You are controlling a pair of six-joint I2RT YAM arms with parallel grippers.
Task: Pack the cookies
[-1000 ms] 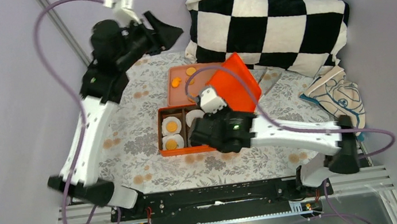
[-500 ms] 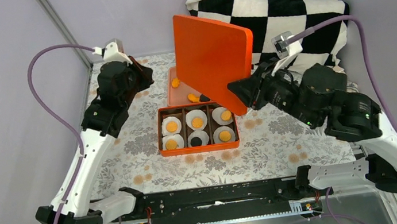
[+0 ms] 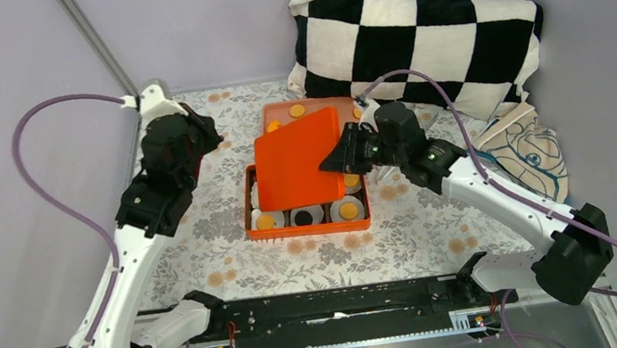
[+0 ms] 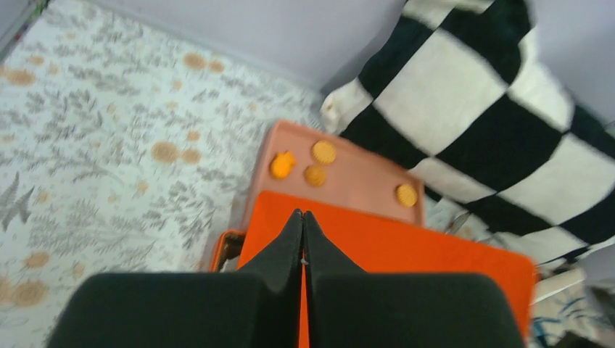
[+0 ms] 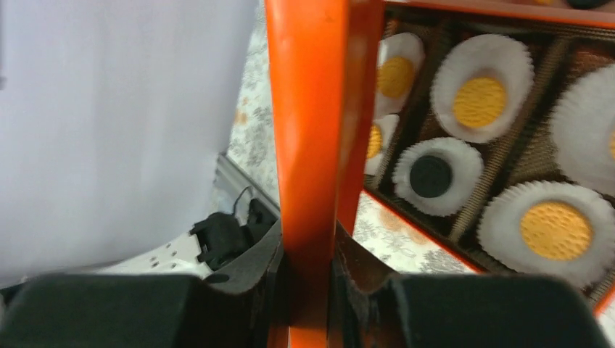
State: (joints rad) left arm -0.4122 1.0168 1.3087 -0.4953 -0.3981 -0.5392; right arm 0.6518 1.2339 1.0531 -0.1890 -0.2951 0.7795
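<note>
Lid (image 3: 296, 162) half hides box (image 3: 308, 231) in top view; right wrist view shows cookies (image 5: 479, 101) in liners (image 5: 502, 56). Right tool (image 3: 334, 158) pinches lid; left tool (image 4: 302, 232) pressed together.

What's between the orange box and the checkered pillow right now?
A pink tray with loose cookies on it, clearest in the left wrist view. The orange lid in the right gripper hides its near part.
</note>
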